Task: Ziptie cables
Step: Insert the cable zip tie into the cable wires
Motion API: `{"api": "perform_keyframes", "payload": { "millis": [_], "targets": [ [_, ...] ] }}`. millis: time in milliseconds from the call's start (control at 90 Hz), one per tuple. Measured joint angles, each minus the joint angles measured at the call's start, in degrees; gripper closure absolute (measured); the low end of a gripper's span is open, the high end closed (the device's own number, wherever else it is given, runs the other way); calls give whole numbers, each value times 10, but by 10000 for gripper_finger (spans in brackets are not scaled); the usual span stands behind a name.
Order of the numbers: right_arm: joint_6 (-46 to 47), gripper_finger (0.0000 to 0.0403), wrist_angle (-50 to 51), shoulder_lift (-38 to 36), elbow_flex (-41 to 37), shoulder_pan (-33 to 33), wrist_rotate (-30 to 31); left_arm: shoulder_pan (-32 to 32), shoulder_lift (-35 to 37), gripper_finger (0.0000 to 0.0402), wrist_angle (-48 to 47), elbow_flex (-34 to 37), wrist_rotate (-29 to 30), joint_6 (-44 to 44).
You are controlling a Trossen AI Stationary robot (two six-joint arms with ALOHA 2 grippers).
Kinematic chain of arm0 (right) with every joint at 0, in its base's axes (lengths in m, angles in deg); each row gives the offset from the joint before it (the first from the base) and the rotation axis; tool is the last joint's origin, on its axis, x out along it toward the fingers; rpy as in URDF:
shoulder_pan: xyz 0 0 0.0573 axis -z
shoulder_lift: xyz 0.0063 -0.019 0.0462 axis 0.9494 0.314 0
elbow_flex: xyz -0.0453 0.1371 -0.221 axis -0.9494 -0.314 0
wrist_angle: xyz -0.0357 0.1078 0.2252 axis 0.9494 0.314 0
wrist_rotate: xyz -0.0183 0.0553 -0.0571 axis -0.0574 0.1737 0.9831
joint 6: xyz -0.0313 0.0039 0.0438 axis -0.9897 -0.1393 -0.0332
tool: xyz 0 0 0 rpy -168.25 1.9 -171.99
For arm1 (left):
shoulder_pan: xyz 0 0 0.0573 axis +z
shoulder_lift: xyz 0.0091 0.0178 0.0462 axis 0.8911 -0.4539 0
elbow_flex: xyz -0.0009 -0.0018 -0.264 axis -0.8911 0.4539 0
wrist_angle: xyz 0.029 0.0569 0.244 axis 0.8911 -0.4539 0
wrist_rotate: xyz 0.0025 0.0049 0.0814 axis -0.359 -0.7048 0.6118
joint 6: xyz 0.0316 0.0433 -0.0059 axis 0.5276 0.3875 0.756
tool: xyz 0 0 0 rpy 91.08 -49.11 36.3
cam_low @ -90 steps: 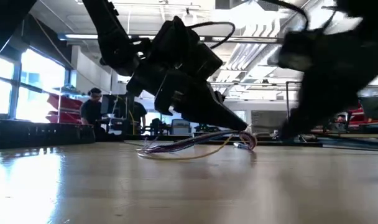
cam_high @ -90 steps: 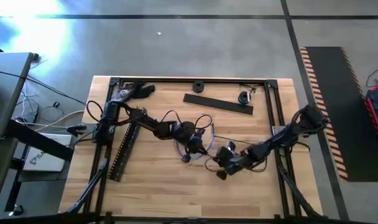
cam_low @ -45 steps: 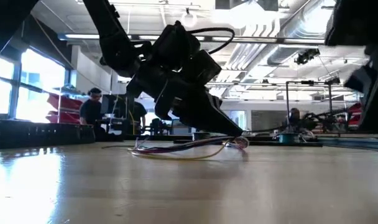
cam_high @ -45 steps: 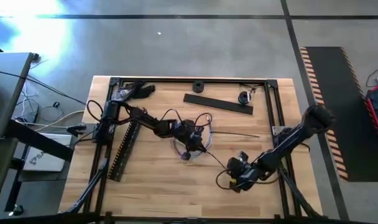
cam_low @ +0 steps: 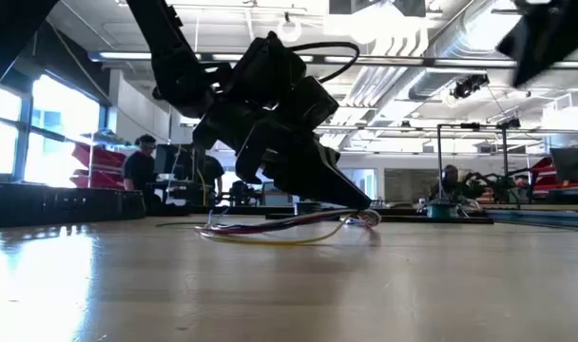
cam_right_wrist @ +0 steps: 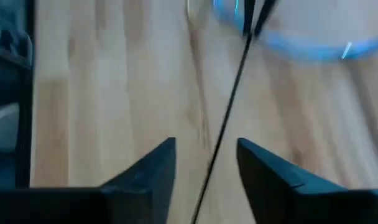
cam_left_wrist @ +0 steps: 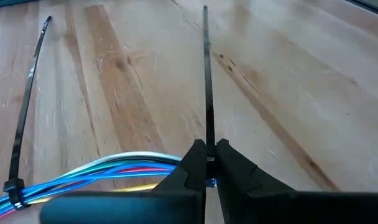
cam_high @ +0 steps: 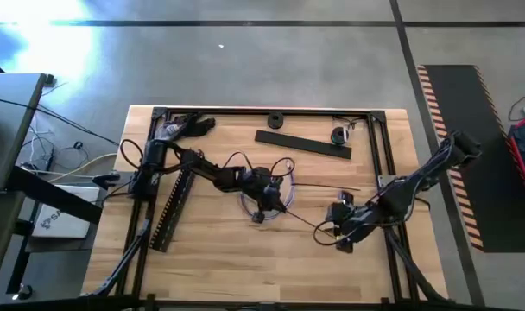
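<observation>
1. Two grippers are in play: my left gripper [cam_left_wrist: 206, 163] is pinched shut on a zip tie [cam_left_wrist: 205, 74] at the cables [cam_left_wrist: 108, 168], mid-table.
2. My right gripper [cam_right_wrist: 204, 160] stands open astride that same tie's tail [cam_right_wrist: 229, 99], gripping nothing.
3. I should close squarely on that tail, then pull straight along it while the left anchors the bundle.

Table [cam_left_wrist: 288, 74] smooth pale wood; cables [cam_left_wrist: 102, 169] glossy plastic.

Two dark jointed arms, looping black cords.
</observation>
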Motion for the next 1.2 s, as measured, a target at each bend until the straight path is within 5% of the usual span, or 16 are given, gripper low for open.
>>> {"api": "perform_keyframes", "payload": {
  "millis": [244,389,656,1200],
  "targets": [
    [-58,203,-335,104,-141,44,93,-1,0,401,4,0,-1,0],
    [-115,216,-497,194,-163,68,96,-1,0,401,4,0,-1,0],
    [-86,253,-507,305,-119,87,96,-2,0,401,5,0,-1,-5],
    [-53,396,-507,304,-114,86,130,-4,-1,401,4,0,-2,-6]
  ]
}}
